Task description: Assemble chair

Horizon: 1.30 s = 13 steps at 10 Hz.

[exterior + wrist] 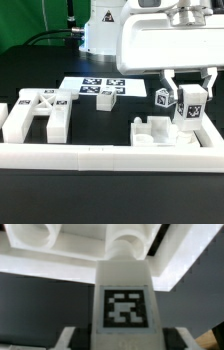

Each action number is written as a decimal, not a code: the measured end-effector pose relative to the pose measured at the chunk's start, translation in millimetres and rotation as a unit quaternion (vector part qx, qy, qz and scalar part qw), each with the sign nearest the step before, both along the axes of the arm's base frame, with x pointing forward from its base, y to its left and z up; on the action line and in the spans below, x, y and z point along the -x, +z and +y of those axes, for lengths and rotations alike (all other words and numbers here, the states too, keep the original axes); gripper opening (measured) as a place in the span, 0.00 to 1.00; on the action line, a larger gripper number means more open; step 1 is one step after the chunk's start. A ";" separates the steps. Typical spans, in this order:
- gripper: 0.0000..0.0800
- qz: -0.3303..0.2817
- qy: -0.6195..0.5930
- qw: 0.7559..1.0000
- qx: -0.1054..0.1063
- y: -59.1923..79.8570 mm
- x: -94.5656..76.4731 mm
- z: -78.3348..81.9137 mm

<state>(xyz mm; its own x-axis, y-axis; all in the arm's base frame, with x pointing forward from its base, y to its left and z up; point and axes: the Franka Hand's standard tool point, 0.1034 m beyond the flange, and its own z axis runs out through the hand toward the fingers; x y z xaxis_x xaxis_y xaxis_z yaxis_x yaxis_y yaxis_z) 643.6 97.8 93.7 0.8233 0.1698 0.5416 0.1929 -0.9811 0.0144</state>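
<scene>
Our gripper pinches the tagged leg upright, round end down, likely to seat it in the base part.

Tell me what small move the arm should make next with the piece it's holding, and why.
Probably push the tagged leg slowly along its length toward the white part ahead. The fingers grip its tagged end, and its rounded tip sits right at that part; whether it is seated, I cannot tell.

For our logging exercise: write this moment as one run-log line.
claw: shut on tagged leg | other chair parts: on table
</scene>
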 end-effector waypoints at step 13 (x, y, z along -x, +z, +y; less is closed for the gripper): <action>0.36 0.003 0.003 1.000 -0.001 -4.0 3.3 3.9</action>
<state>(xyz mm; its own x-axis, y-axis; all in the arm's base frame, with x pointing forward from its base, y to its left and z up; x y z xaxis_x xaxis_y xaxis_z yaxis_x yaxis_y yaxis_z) 640.3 101.8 89.7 0.8255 0.1730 0.5372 0.1983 -0.9801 0.0109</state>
